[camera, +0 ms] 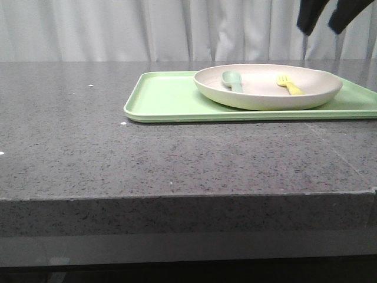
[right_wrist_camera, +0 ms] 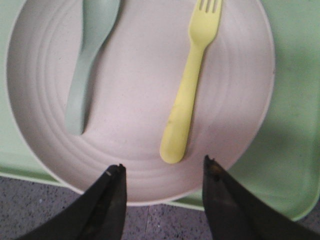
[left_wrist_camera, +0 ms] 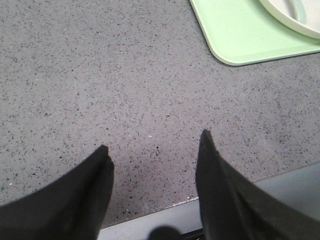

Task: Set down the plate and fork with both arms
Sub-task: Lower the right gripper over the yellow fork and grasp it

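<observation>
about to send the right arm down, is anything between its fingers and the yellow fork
Nothing visible blocks it. The right gripper is open above the round cream-white plate, and the small pale-yellow plastic fork lies bare on it. The pale teal-green spoon lies off to the side, apart from the fork.

front level, wrists overhead, plate [camera: 268, 94] shared

Place: a staged test set-up, not a lived-in kitchen
Backdrop: plain pale curtain [camera: 118, 29]
Surface: speckled grey stone table [camera: 177, 153]
Props: toy-like tableware on a tray [camera: 165, 97]
</observation>
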Controlling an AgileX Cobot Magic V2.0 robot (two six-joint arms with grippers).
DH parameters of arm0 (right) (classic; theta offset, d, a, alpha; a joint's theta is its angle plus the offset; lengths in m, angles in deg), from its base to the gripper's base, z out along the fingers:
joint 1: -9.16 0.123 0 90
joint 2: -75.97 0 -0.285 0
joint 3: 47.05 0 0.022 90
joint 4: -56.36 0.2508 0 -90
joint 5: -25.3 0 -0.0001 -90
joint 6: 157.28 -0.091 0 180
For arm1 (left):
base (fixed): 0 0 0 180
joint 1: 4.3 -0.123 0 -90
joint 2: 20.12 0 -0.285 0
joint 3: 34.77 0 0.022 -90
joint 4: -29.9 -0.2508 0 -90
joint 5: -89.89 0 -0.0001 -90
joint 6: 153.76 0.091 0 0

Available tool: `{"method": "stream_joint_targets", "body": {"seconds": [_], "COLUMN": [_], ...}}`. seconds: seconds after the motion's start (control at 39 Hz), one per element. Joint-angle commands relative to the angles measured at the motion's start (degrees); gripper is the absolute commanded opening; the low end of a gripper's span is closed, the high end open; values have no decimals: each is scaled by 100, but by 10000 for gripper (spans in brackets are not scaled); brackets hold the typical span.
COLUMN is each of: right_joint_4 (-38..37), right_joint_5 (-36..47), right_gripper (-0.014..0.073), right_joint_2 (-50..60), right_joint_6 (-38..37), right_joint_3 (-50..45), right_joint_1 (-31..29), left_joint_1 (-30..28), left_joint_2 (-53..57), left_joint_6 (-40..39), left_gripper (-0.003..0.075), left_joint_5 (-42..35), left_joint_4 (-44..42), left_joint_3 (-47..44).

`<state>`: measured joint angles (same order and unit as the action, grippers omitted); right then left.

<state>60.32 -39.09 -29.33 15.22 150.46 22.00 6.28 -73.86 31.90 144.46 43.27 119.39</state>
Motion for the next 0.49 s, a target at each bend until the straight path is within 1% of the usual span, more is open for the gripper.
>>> {"method": "stream_joint_targets", "body": {"seconds": [0.0, 0.23, 0.46], "right_joint_4": [-100, -231, -329], "right_joint_5": [-81, -589, -677], "right_gripper": [381, 381, 381], "right_joint_2": [-170, -1182, -1695], "right_joint_6": [-65, -282, -432], "right_joint_3": [626, 1682, 2044], "right_joint_1": [-3, -8, -104], "left_joint_1": [-9, -9, -9], "left_joint_2": [34, 34, 34], "left_joint_6": [11, 11, 11], "left_gripper": [377, 376, 377], "left_joint_5": [-343, -297, -297], "left_joint_4": [82, 82, 82], "left_joint_3": [137, 137, 137]}}
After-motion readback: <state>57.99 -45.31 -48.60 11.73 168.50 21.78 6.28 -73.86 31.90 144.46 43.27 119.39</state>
